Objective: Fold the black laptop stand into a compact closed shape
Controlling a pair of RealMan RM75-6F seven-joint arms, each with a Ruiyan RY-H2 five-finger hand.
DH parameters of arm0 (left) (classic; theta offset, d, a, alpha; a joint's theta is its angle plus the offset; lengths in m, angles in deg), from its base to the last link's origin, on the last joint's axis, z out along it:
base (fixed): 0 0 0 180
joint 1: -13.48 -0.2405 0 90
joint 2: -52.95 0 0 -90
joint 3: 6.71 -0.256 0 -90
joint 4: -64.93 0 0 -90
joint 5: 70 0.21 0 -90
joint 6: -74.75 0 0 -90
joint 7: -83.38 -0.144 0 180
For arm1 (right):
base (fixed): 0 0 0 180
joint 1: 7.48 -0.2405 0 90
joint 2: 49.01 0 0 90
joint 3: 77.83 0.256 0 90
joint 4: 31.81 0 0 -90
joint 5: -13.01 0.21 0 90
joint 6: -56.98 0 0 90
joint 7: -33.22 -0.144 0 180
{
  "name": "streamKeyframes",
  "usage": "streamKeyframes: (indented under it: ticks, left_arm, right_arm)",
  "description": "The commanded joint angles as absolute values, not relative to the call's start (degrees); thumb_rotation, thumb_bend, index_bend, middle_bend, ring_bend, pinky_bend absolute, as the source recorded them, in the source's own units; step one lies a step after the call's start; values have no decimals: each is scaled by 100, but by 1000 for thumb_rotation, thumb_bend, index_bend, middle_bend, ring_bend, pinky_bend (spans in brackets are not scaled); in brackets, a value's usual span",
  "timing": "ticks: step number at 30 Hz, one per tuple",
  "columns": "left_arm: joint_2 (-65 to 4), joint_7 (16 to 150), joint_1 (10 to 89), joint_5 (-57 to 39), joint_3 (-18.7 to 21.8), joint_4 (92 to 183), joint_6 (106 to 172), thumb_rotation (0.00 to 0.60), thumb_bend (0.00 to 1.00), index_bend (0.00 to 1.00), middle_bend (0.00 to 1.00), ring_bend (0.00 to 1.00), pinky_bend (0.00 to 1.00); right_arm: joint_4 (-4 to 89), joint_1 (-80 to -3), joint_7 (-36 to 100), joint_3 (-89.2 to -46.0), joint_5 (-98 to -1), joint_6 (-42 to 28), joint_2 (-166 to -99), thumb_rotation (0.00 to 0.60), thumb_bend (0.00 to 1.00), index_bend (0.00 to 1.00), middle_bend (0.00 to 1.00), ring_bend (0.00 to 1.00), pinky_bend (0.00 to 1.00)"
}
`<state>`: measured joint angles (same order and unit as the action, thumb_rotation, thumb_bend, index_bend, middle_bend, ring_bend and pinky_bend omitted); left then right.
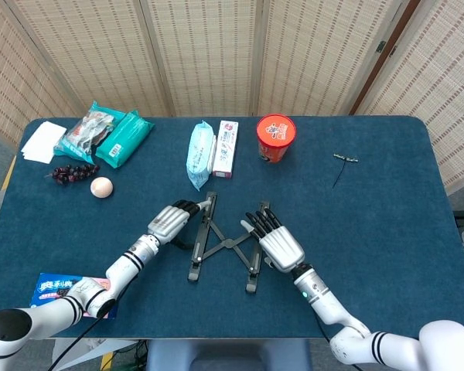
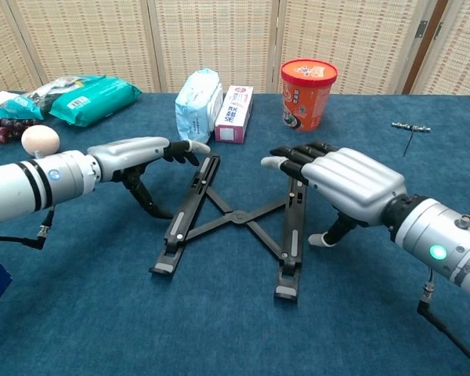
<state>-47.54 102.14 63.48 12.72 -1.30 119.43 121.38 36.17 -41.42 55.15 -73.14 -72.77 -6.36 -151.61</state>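
The black laptop stand (image 1: pixel 226 244) lies flat and spread in an X on the blue table, its two rails joined by crossed struts (image 2: pixel 236 215). My left hand (image 1: pixel 172 220) reaches in from the left with fingers stretched out; its fingertips (image 2: pixel 194 147) are at the far end of the left rail and its thumb points down at the table. My right hand (image 1: pixel 274 241) hovers palm down over the right rail (image 2: pixel 341 182), fingers spread past the rail's far end, thumb down on the rail's right side. Neither hand holds anything.
Behind the stand are a wet-wipes pack (image 1: pixel 199 153), a white box (image 1: pixel 225 148) and a red cup (image 1: pixel 275 137). An egg (image 1: pixel 101 187), grapes (image 1: pixel 72 173) and teal packets (image 1: pixel 124 137) lie far left. A blue packet (image 1: pixel 58 290) sits at the front left edge.
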Motion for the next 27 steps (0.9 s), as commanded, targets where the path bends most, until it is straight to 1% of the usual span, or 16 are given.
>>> streamKeyframes:
  ticks: [1,14,27]
  left_arm:
    - [-4785,10233,6354,1259,-111,11917,12149,600,139,56,167,143,131]
    - [-4885,10251,6353,1159,-83,11691,12065,600,139,56,167,143,130]
    - [-4929,10296,6299,973,-2,11710,11958,600,139,56,167,143,130]
  right_arm:
    - [3566,-4159,5504,-7299,-7266,-634,-15198,600,53,0,0,0,0]
    - [3356,-4160,5437,-7318,-7292,-724,-15341,600,54,0,0,0,0]
    - [3296,-4130,5720,-7184,-7155,-880,-15596,600,55,0,0,0,0]
